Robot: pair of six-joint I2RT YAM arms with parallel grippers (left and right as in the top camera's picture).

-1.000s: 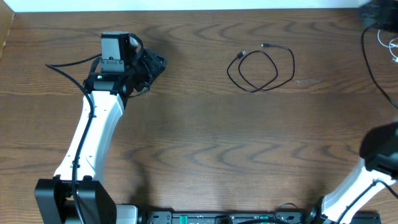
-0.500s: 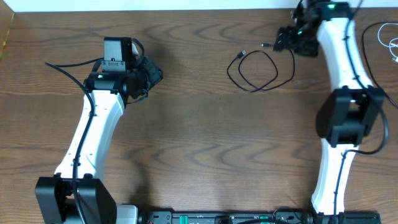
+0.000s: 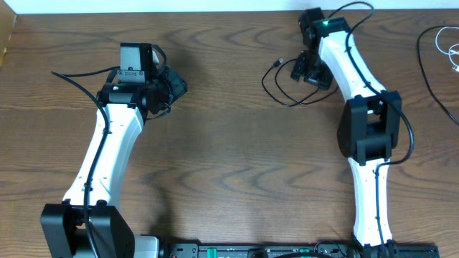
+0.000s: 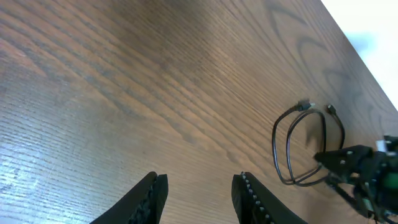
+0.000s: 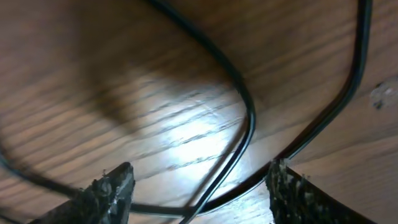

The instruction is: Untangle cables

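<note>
The brown wooden worktop (image 3: 215,179) carries everything. The left arm (image 3: 107,150) reaches toward the far left part. The left gripper (image 3: 176,82) is released, its fingers apart over bare wood. The right arm (image 3: 358,100) stretches to the far edge, right of the middle. The right gripper (image 3: 305,69) is also released, spread low over the black cable (image 3: 264,82), whose strands pass between its fingers ungripped. That cable lies in a loose loop near the far edge. A white cable (image 3: 455,51) shows at the far right corner.
</note>
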